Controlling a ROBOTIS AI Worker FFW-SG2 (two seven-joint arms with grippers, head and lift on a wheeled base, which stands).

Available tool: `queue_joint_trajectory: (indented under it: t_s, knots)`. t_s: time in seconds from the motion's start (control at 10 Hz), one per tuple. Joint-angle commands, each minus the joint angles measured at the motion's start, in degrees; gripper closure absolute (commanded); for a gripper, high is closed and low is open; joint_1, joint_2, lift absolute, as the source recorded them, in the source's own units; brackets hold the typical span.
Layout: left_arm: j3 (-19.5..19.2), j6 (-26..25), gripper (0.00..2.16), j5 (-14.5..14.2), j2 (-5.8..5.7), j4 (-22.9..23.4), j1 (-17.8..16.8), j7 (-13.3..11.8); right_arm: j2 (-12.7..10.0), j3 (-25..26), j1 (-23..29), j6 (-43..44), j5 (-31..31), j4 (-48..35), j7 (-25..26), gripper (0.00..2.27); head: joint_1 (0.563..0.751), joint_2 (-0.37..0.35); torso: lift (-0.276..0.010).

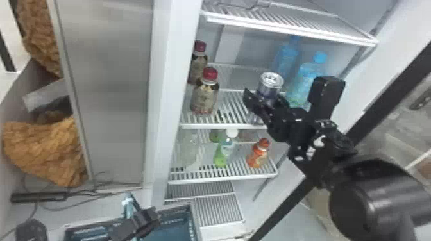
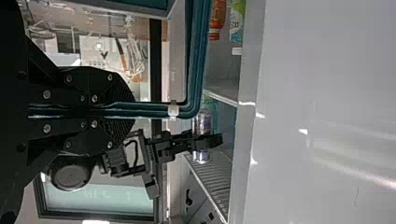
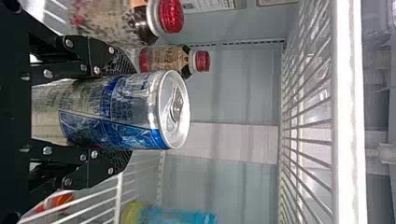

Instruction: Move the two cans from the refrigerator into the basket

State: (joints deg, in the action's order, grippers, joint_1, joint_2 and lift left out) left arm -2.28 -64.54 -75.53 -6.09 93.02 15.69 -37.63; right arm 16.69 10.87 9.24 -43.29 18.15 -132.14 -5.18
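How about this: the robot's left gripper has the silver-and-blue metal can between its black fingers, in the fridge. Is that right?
Not quite: it is the right gripper that has the silver-and-blue metal can between its black fingers, in the fridge. The right wrist view shows it.

You have room between the can (image 1: 271,80) and red-capped bottle (image 1: 205,96); blue bottles (image 1: 309,72) crowd the right; a shelf (image 1: 288,31) overhangs.
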Motion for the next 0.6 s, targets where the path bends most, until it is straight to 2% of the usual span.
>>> queue_joint_trajectory:
  t_s: [0.0, 0.5]
  knots:
    - [0.0, 0.0, 1.19, 0.0, 0.02, 0.0, 0.06, -0.07, 0.09, 1.82, 4.12, -1.99, 1.04, -4.9, -0.01, 1.28, 0.695, -0.35, -0.031]
    - [0.23, 0.0, 1.19, 0.0, 0.02, 0.0, 0.06, -0.07, -0.87, 3.64, 18.74, -8.6, 7.9, -18.68, -0.01, 1.28, 0.695, -0.35, -0.031]
